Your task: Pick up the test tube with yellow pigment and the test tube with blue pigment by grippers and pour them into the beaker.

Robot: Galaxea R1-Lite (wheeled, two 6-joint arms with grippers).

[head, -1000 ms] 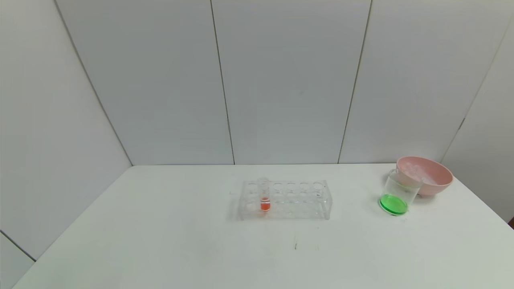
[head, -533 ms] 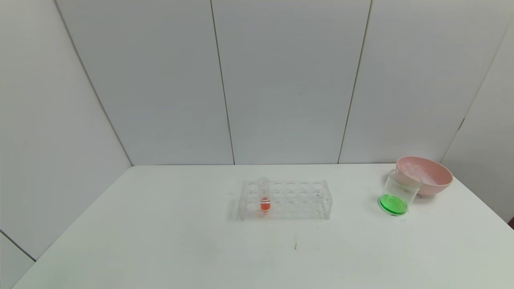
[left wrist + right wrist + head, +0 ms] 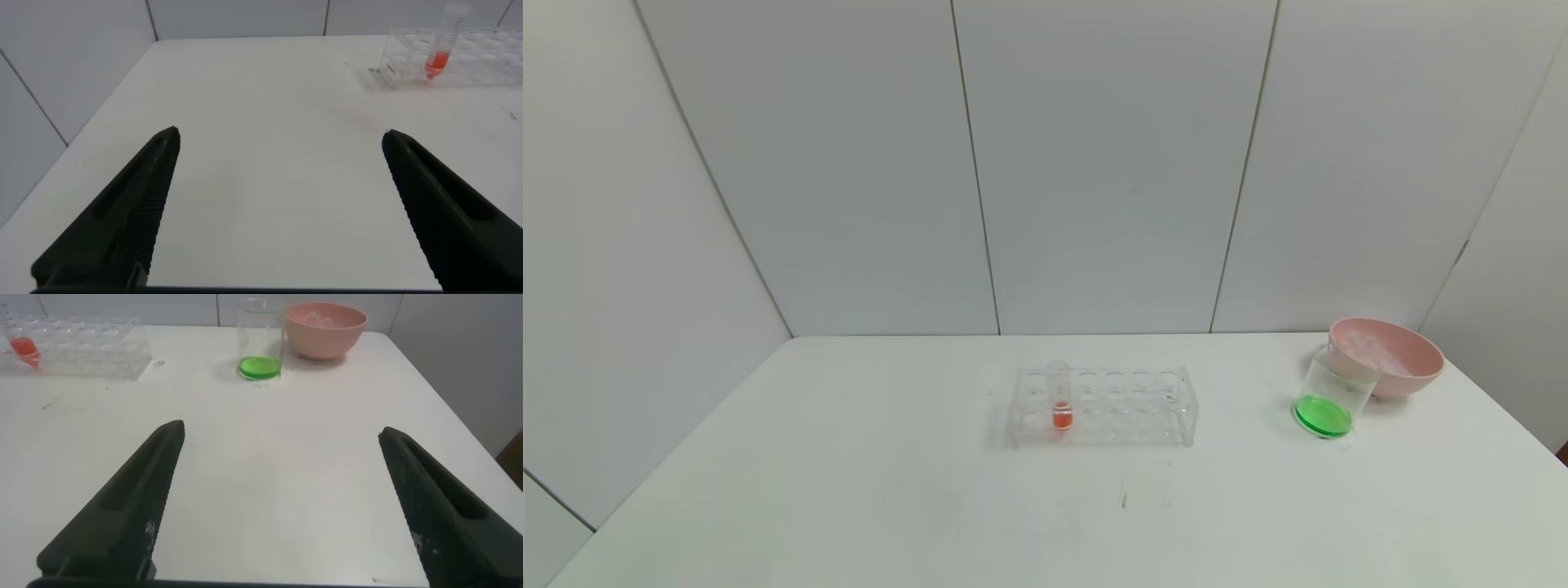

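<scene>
Two grippers, left gripper [image 3: 278,204] and right gripper [image 3: 278,502], fingers spread wide, holding nothing, low over table [image 3: 849,490]. Beaker [image 3: 261,339] with green liquid ahead of right gripper, beside pink bowl [image 3: 324,329]. Rack [image 3: 458,61] with red-orange tube [image 3: 445,41] ahead of left gripper, partly cut off. No legible writing.

This looks like a small lab set-up. A plain white table [image 3: 849,457] stands in a corner of bare, pale grey wall panels [image 3: 1111,163]. On it are a clear plastic test tube rack [image 3: 1104,406] holding one clear tube with red-orange liquid [image 3: 1060,400], a clear glass beaker with green liquid at its bottom [image 3: 1331,394] and, touching the beaker, a pink round bowl [image 3: 1390,355].
</scene>
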